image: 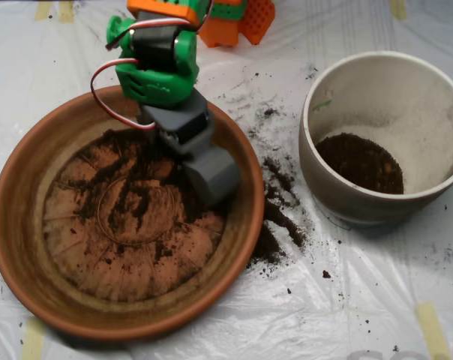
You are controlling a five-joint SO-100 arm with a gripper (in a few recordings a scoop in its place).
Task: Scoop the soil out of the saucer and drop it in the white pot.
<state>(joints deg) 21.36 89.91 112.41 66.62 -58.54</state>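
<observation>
One grey clamshell scoop (pixel 211 176) on the green-and-orange arm (pixel 157 64) sits inside the large round terracotta saucer (pixel 20 247), in the saucer's upper right part, just inside the rim. Scoop shells are wide open; cannot tell if anything is held inside. Its lower end rests at or right above the saucer floor, beside the thickest patch of soil.

Dark crumbly soil (pixel 133 199) is spread thin over the saucer base, densest in the upper half and centre; ridged orange clay shows through over the lower half. More soil (pixel 275 229) is spilled on the white plastic sheet (pixel 361 300) just outside the saucer's right rim, with fine specks trailing up toward the arm base.

Round off-white pot (pixel 429 112) stands to the right of the saucer, near but not touching it. A dark soil heap (pixel 360 163) lies on the pot's bottom, on the side nearer the saucer; the inner wall is dusty.
</observation>
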